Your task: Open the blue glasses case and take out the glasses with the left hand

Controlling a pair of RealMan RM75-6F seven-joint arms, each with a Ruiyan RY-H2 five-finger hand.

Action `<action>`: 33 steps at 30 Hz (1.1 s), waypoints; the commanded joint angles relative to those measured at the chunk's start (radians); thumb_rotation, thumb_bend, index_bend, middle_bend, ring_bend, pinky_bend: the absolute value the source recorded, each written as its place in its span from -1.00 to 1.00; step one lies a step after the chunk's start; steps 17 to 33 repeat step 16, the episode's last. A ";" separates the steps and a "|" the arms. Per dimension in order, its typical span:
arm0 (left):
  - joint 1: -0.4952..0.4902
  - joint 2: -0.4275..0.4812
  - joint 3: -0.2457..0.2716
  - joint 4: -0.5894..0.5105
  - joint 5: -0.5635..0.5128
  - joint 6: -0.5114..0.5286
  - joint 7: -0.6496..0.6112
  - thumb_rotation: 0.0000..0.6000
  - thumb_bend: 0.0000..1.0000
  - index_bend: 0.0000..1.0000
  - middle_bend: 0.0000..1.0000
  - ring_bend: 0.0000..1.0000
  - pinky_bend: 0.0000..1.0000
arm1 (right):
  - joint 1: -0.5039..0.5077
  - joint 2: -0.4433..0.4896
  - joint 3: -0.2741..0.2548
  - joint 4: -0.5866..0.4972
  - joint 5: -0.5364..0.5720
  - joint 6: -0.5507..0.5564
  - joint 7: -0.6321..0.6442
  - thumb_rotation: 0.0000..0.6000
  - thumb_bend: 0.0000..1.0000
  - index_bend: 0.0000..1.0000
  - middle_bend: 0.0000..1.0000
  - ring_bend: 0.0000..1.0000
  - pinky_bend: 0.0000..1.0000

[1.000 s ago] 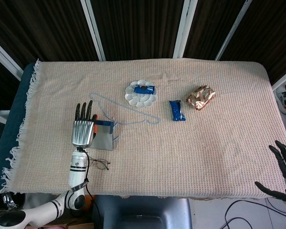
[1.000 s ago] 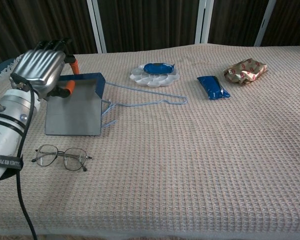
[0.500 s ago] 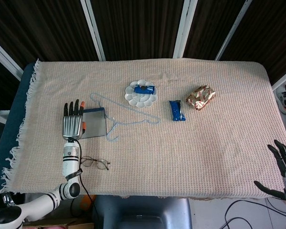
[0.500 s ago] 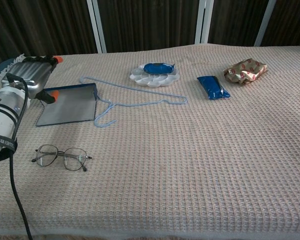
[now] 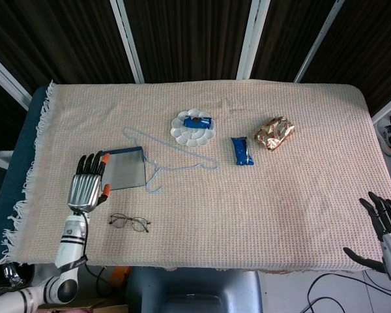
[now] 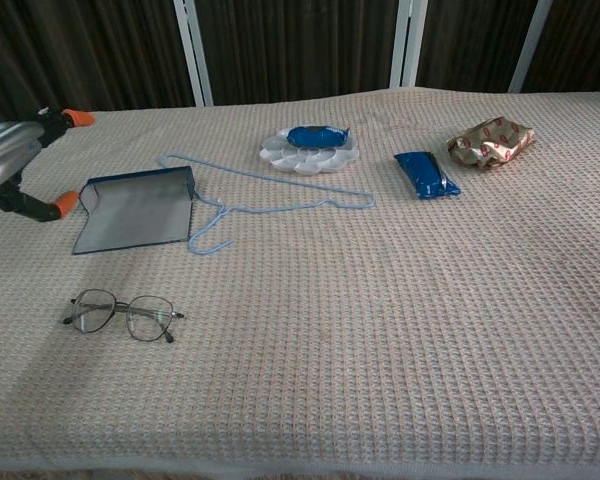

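Left hand (image 5: 86,187) released: fingers spread, holding nothing, just left of the case (image 5: 125,168) and clear of it. Since 0.5 s ago it has drawn back left and toward the table's near edge; a second ago it covered the case, which then stood propped and now lies flat. Right hand (image 5: 386,228) open, fingers apart, off the near right corner, barely changed.

Case: raised blue edges, grey face. Glasses (image 6: 120,313): thin wire frame, on the waffle-weave cloth (image 5: 280,208) in front of the case, unmoved. A light-blue wire hanger (image 6: 270,195) lies just right of the case.
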 commanded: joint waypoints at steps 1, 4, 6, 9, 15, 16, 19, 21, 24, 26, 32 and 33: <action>0.225 0.286 0.247 -0.219 0.251 0.123 -0.299 1.00 -0.17 -0.96 -1.00 -1.00 -1.00 | 0.009 -0.010 -0.005 -0.011 -0.005 -0.022 -0.032 1.00 -0.73 -1.00 -1.00 -1.00 -1.00; 0.298 0.329 0.338 -0.156 0.389 0.216 -0.444 1.00 -0.17 -0.95 -1.00 -1.00 -1.00 | 0.018 -0.022 -0.007 -0.018 -0.009 -0.041 -0.067 1.00 -0.73 -1.00 -1.00 -1.00 -1.00; 0.330 0.329 0.371 -0.096 0.454 0.272 -0.537 1.00 -0.18 -0.97 -1.00 -1.00 -1.00 | 0.023 -0.029 -0.009 -0.024 -0.011 -0.054 -0.087 1.00 -0.73 -1.00 -1.00 -1.00 -1.00; 0.363 0.327 0.390 -0.019 0.499 0.333 -0.629 1.00 -0.18 -0.99 -1.00 -1.00 -1.00 | 0.028 -0.038 -0.012 -0.030 -0.012 -0.067 -0.114 1.00 -0.73 -1.00 -1.00 -1.00 -1.00; 0.392 0.315 0.357 0.020 0.499 0.398 -0.614 1.00 -0.18 -0.99 -1.00 -1.00 -1.00 | 0.029 -0.046 -0.012 -0.034 -0.006 -0.074 -0.142 1.00 -0.73 -1.00 -1.00 -1.00 -1.00; 0.392 0.315 0.357 0.018 0.502 0.398 -0.621 1.00 -0.17 -0.99 -1.00 -1.00 -1.00 | 0.029 -0.047 -0.011 -0.035 -0.002 -0.075 -0.145 1.00 -0.73 -1.00 -1.00 -1.00 -1.00; 0.392 0.315 0.357 0.018 0.502 0.398 -0.621 1.00 -0.17 -0.99 -1.00 -1.00 -1.00 | 0.029 -0.047 -0.011 -0.035 -0.002 -0.075 -0.145 1.00 -0.73 -1.00 -1.00 -1.00 -1.00; 0.392 0.315 0.357 0.018 0.502 0.398 -0.621 1.00 -0.17 -0.99 -1.00 -1.00 -1.00 | 0.029 -0.047 -0.011 -0.035 -0.002 -0.075 -0.145 1.00 -0.73 -1.00 -1.00 -1.00 -1.00; 0.392 0.315 0.357 0.018 0.502 0.398 -0.621 1.00 -0.17 -0.99 -1.00 -1.00 -1.00 | 0.029 -0.047 -0.011 -0.035 -0.002 -0.075 -0.145 1.00 -0.73 -1.00 -1.00 -1.00 -1.00; 0.392 0.315 0.357 0.018 0.502 0.398 -0.621 1.00 -0.17 -0.99 -1.00 -1.00 -1.00 | 0.029 -0.047 -0.011 -0.035 -0.002 -0.075 -0.145 1.00 -0.73 -1.00 -1.00 -1.00 -1.00; 0.392 0.315 0.357 0.018 0.502 0.398 -0.621 1.00 -0.17 -0.99 -1.00 -1.00 -1.00 | 0.029 -0.047 -0.011 -0.035 -0.002 -0.075 -0.145 1.00 -0.73 -1.00 -1.00 -1.00 -1.00; 0.392 0.315 0.357 0.018 0.502 0.398 -0.621 1.00 -0.17 -0.99 -1.00 -1.00 -1.00 | 0.029 -0.047 -0.011 -0.035 -0.002 -0.075 -0.145 1.00 -0.73 -1.00 -1.00 -1.00 -1.00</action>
